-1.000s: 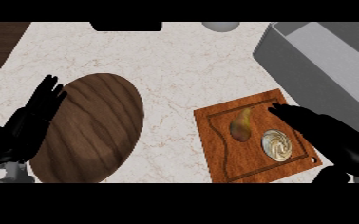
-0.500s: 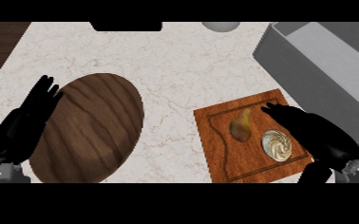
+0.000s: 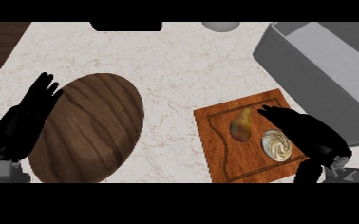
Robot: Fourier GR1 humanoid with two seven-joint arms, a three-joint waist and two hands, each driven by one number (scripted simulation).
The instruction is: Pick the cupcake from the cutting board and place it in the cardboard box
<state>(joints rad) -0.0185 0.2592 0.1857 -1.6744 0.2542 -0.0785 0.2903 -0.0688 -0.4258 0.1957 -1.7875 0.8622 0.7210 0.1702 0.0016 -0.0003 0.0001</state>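
- One cupcake (image 3: 278, 144) sits on the cutting board (image 3: 217, 123), beside a pear (image 3: 242, 125).
- Right robot hand (image 3: 303, 128) hovers over it, fingers relaxed, holding nothing.
- Likely light, soft-topped; grasp its sides.

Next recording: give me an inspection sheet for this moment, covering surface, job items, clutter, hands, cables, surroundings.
Surface: pale marble counter.
Job's things: cupcake on the cutting board; grey cardboard box at upper right.
Clutter: pear on the board beside the cupcake; dark oval wooden plate on the left.
Hands: right hand open over the board by the cupcake; left hand open, resting at the left edge.
Cables: nothing seen.
Surroundings: grey round object and black object at far edge.
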